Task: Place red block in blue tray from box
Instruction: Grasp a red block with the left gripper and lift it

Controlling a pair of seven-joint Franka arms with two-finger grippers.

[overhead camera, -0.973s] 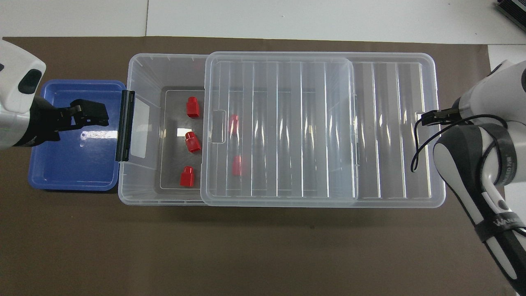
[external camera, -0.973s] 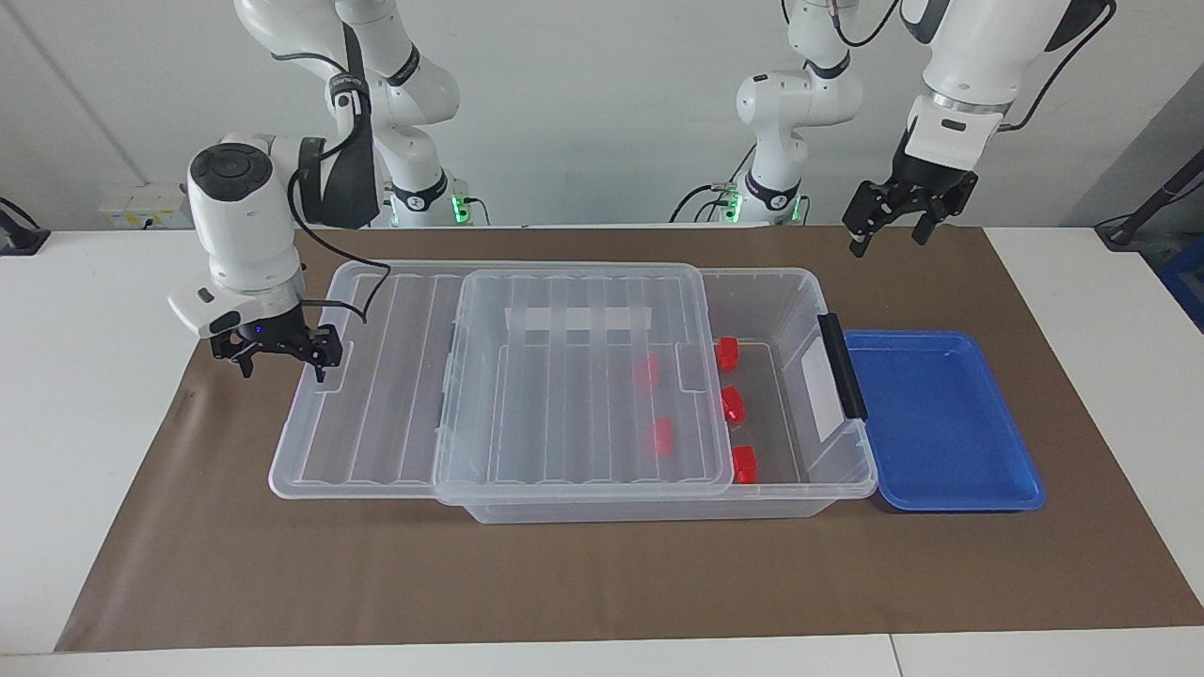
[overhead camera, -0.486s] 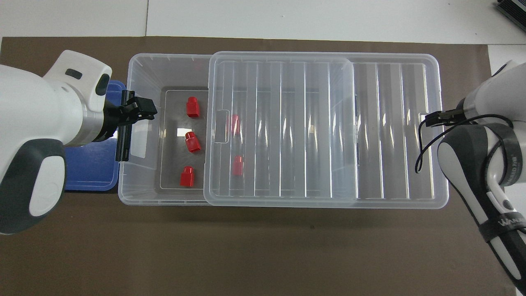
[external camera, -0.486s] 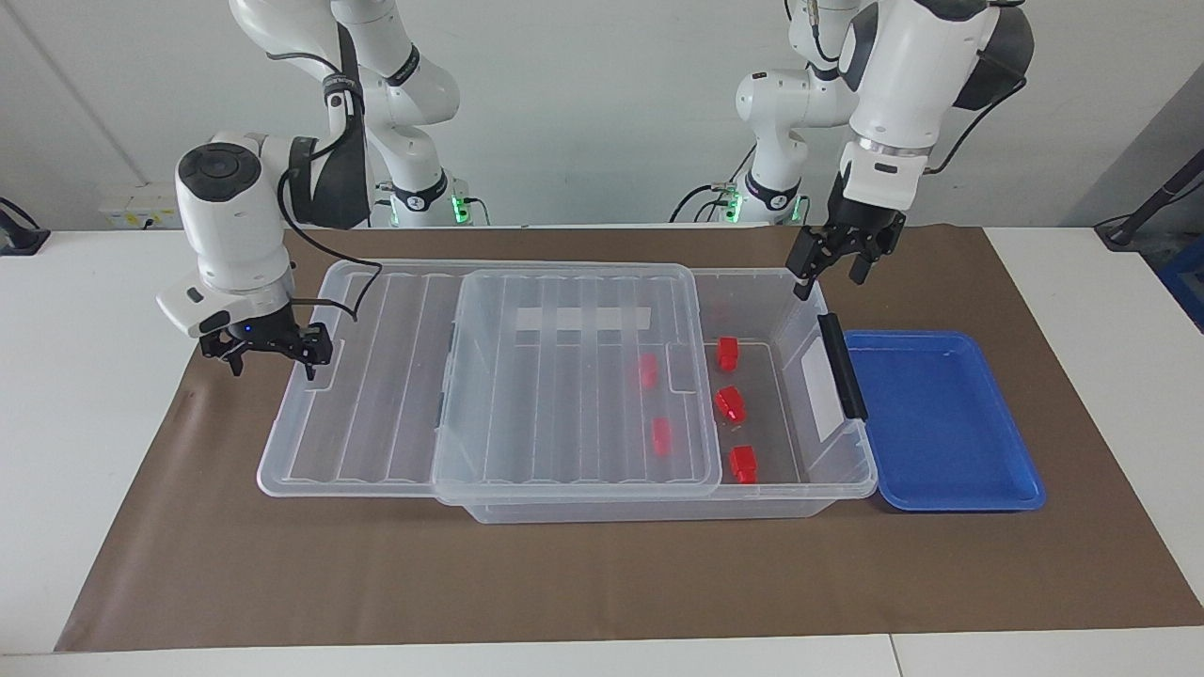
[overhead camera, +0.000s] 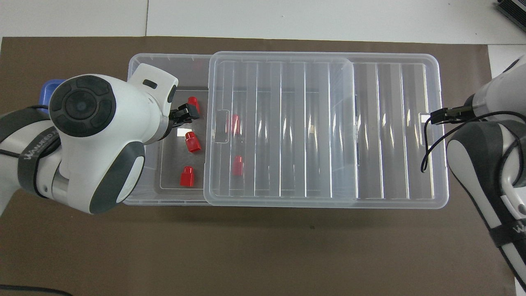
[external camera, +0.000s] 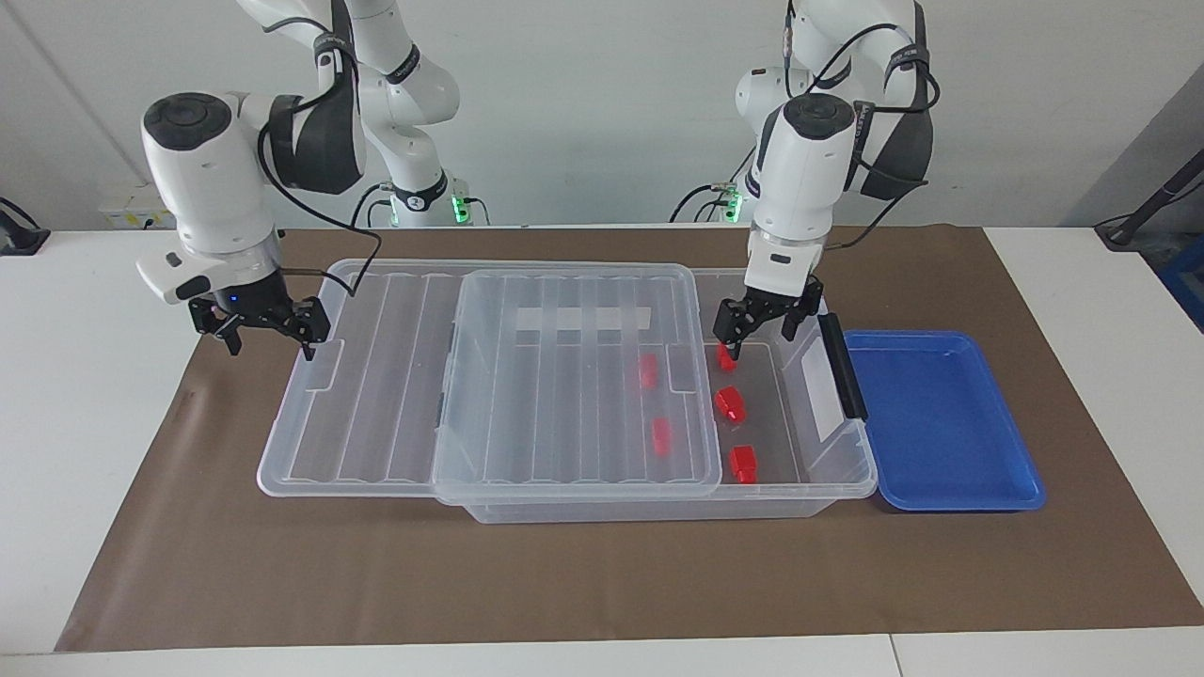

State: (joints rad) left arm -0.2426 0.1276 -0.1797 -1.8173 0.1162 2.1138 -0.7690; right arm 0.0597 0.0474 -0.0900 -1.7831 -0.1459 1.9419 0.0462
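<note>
The clear box (external camera: 800, 489) has its ribbed lid (external camera: 376, 376) slid toward the right arm's end, so the end by the black clip handle (external camera: 840, 367) is uncovered. Three red blocks lie in that open end (external camera: 726, 357) (external camera: 731, 404) (external camera: 744, 463). Two more show through the lid (external camera: 647, 370) (external camera: 662, 436). My left gripper (external camera: 757, 331) is open and low in the open end, over the red block nearest the robots (overhead camera: 193, 102); I cannot tell if it touches. My right gripper (external camera: 266, 331) is open above the lid's overhanging end. The blue tray (external camera: 941, 423) sits beside the handle end.
A brown mat (external camera: 602, 583) covers the table under the box and tray. In the overhead view the left arm hides most of the tray; only a corner (overhead camera: 48, 86) shows.
My left gripper has swung from above the tray end over the box rim and come down into the box's open end. The right gripper has risen a little off the lid, which shifted slightly.
</note>
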